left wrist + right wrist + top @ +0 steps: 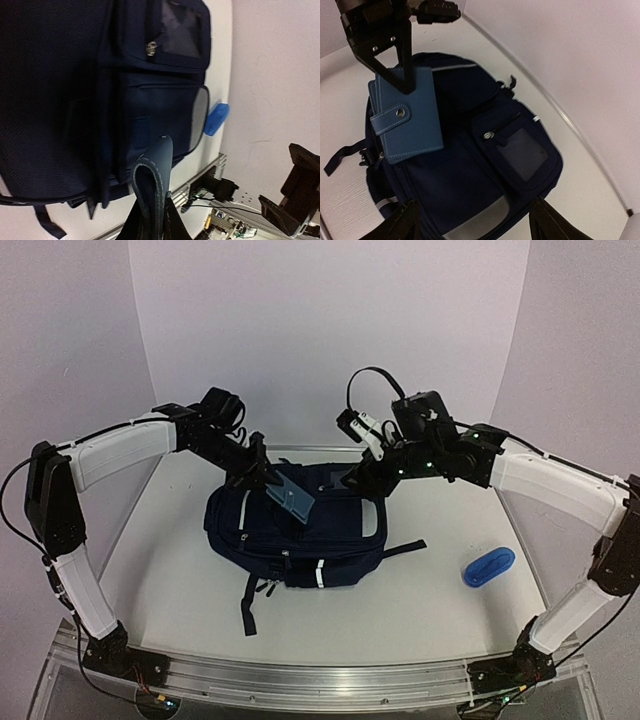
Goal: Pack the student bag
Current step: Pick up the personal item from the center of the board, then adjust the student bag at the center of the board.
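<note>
We see the blue wallet above the student bag.
Detail: left gripper pinches it; right gripper splayed wide, seemingly empty.

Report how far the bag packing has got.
Done: nothing visibly packed; the student bag lies on the table. In hand: the left gripper holds a blue wallet above it, and the right gripper hovers open. Left: the wallet must go in, and the blue pouch lies on the table beside the bag.

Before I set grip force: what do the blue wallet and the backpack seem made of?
The blue wallet looks like smooth leather or imitation: white edge stitching, metal snap. The student bag looks like matte woven fabric, perhaps nylon, softly creased.
</note>
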Controlling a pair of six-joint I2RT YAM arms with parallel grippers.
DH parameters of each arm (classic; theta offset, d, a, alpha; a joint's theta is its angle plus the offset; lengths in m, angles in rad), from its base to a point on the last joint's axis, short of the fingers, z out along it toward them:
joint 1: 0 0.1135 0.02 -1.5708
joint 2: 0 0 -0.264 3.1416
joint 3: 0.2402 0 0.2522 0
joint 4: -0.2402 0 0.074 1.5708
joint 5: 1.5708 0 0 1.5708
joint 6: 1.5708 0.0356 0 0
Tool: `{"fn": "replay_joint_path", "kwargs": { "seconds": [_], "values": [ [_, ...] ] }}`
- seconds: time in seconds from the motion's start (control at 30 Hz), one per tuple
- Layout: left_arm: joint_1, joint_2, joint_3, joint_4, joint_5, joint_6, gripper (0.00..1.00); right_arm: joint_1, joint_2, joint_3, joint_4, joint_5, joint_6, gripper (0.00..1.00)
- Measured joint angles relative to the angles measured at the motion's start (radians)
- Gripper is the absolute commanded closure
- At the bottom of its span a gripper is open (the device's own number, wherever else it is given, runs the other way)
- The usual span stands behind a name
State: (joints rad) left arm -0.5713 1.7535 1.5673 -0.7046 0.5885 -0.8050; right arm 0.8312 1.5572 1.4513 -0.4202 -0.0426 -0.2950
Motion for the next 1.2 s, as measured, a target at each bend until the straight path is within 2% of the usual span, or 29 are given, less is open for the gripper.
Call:
{"fn": "replay_joint_path", "kwargs": {
  "seconds": [0.17, 0.37, 0.5, 0.63, 1.0, 1.1, 1.2],
  "values": [
    [0.000, 0.000, 0.001, -0.128, -0.144, 0.050, 1.00, -0.001, 0.035, 0.003, -0.049, -0.089, 0.157, 0.39],
    [-0.012, 0.000, 0.011, -0.187, -0.246, 0.073, 1.00, -0.001, 0.170, 0.109, -0.059, -0.151, 0.389, 0.43],
    [-0.017, 0.000, 0.011, -0.187, -0.277, 0.072, 1.00, -0.001, 0.269, 0.188, -0.049, -0.162, 0.528, 0.41],
    [-0.018, -0.002, 0.008, -0.185, -0.289, 0.063, 1.00, -0.001, 0.353, 0.243, -0.053, -0.157, 0.628, 0.45],
    [-0.018, -0.058, -0.064, -0.130, -0.320, 0.005, 1.00, 0.047, 0.461, 0.297, -0.099, -0.066, 0.716, 0.40],
    [-0.018, -0.066, -0.071, -0.123, -0.322, 0.000, 1.00, 0.043, 0.449, 0.227, -0.092, -0.067, 0.704, 0.40],
    [-0.018, -0.066, -0.072, -0.121, -0.323, 0.000, 1.00, 0.003, 0.412, 0.085, -0.071, -0.083, 0.674, 0.42]
  ]
}}
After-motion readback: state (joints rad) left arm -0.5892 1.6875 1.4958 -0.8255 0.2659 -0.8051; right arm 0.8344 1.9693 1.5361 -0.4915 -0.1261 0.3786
